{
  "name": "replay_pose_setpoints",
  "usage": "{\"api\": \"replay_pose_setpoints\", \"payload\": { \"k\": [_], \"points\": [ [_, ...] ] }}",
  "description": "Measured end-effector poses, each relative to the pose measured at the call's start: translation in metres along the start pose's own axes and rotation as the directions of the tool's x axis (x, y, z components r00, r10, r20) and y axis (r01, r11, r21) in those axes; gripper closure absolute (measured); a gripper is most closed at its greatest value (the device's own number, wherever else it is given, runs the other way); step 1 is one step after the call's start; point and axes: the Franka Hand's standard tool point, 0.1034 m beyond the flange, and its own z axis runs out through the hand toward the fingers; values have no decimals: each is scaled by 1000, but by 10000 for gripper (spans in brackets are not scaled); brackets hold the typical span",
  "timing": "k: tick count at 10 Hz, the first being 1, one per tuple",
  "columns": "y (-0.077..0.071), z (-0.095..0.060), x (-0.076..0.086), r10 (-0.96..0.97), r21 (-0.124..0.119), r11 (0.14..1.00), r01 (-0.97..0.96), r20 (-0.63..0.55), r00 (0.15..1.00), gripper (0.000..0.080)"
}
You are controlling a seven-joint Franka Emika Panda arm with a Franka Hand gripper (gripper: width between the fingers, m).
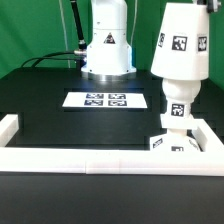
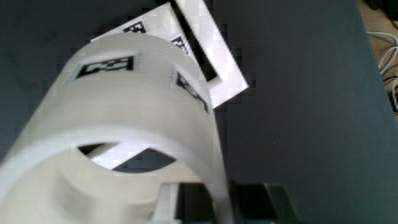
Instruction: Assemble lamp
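Observation:
The white cone shade (image 1: 180,45) with black tags hangs at the exterior view's right, wide end down. Right under it is the bulb's round part, which stands on the blocky base (image 1: 172,142). The bulb's round part shows below the shade. I cannot tell if the shade rests on it. In the wrist view the shade (image 2: 107,130) fills the left and middle of the picture. My gripper (image 2: 221,200) is shut on the shade's rim, with the thin wall between the two dark fingers (image 2: 189,203). The gripper just shows at the top right edge of the exterior view.
The marker board (image 1: 105,100) lies mid-table and the lamp's tagged base shows past the shade in the wrist view (image 2: 217,60). The white robot pedestal (image 1: 107,45) stands at the back. A low white wall (image 1: 90,160) runs along the front and up both sides.

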Motion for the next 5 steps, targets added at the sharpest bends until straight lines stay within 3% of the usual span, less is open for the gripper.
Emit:
{"api": "replay_pose_setpoints", "payload": {
  "k": [3,5],
  "points": [
    [0,24,-4,-6,-14,1000,6,4,1000,752],
    [3,32,-7,-6,-21,1000,6,9,1000,752]
  ]
}}
